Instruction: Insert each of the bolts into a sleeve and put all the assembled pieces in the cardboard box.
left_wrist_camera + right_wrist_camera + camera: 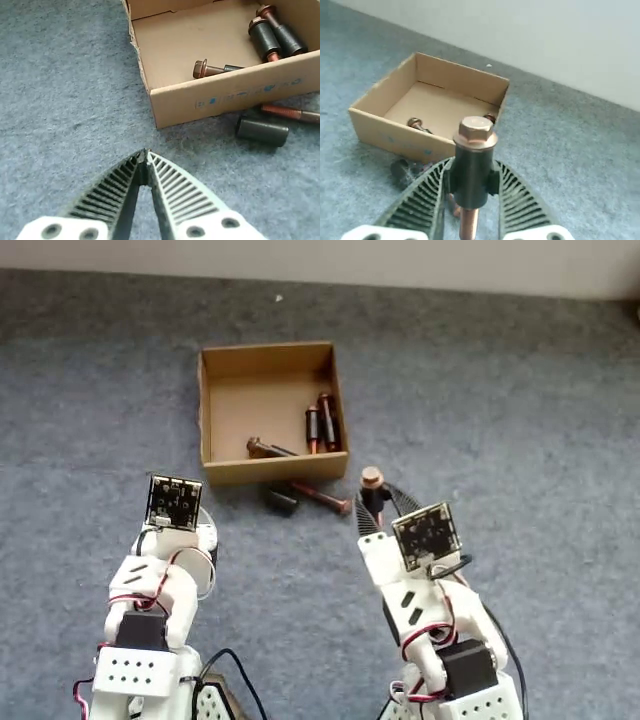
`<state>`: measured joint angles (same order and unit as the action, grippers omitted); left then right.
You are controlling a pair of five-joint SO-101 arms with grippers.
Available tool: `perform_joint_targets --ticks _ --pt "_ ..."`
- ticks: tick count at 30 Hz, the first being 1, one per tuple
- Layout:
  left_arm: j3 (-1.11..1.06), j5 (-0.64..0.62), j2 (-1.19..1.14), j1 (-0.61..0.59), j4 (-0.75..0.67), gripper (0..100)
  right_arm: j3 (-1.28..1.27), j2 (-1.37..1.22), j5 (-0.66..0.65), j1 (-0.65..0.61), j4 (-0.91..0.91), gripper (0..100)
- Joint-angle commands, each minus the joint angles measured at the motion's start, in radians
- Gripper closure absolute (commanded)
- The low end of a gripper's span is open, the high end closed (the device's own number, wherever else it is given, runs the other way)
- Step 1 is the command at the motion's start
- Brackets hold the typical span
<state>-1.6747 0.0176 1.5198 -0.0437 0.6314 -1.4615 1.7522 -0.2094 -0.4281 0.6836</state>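
Cardboard box [268, 472]: three assembled pieces [312, 427] being contained.
Carpet [500, 440]: one bolt [322, 497], one sleeve [281, 502] being supported.
Right gripper [471, 172]: fourth piece [472, 150] being clamped upright.
Left gripper [146, 160]: being held closed, empty.

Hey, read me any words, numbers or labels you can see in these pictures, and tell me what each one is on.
Blue print on the outer front wall of the cardboard box: too blurred to read.
No other words, numbers or signs can be made out.

A grey carpeted table [520, 420] bears the cardboard box [272, 469] at upper centre. A loose sleeve [281, 501] and bolt [322, 497] lie just below it.
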Motion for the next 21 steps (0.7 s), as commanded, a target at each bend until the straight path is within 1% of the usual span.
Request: perform_joint_targets --ticks 1,6,18,21 --pt "-0.03 0.012 0.008 -0.015 0.0 99 0.16 -0.174 -0.009 -0.042 -0.01 98.8" --pt "-0.03 0.012 0.008 -0.016 0.0 99 0.343 -0.495 -0.003 -0.044 -0.088 98.8" --pt "-0.03 0.012 0.008 -0.018 0.0 99 0.668 -1.155 -0.003 -0.048 -0.418 98.8" --pt "-0.03 0.012 0.008 -0.018 0.0 99 0.737 -1.291 -0.003 -0.067 -0.476 98.8"
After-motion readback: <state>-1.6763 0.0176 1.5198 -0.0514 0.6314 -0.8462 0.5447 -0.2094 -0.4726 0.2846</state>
